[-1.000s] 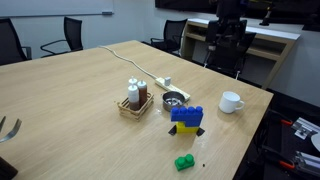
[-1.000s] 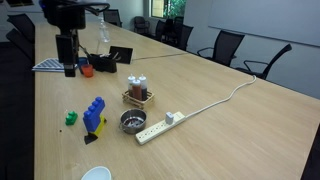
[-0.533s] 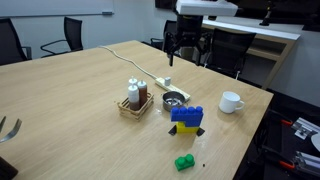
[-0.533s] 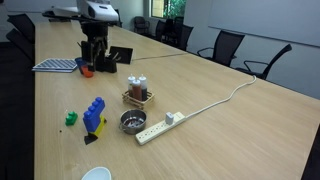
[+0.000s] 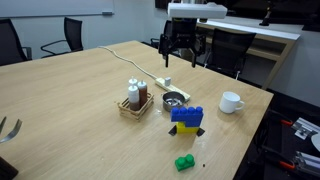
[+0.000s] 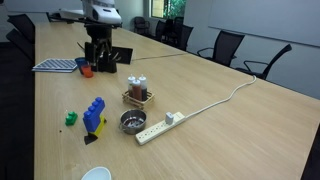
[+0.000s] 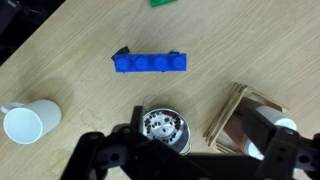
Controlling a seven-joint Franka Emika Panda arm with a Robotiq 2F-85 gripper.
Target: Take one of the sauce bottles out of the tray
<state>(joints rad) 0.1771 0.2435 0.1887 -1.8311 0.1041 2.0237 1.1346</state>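
Left of centre on the tabletop (image 5: 70, 90), the sauce bottle (image 5: 132, 93) stands upright in the tray (image 5: 134, 112) beside a darker bottle (image 5: 143, 96), long axis vertical, cap pointing up. Nothing is lifted yet. Farther right, the jaws hang spread wide and empty, well apart from it; approach, grasp and lift are not yet done.

— What sort of room is it?
— A meeting room, evenly lit. A long pale wooden table (image 5: 60, 90) fills it, with black office chairs (image 5: 70, 35) along its far edge.
— And around that?
— A plain grey wall (image 6: 265, 25), a window (image 6: 174, 8) showing greenery, and dark floor (image 5: 285, 100) beyond the table's corner.
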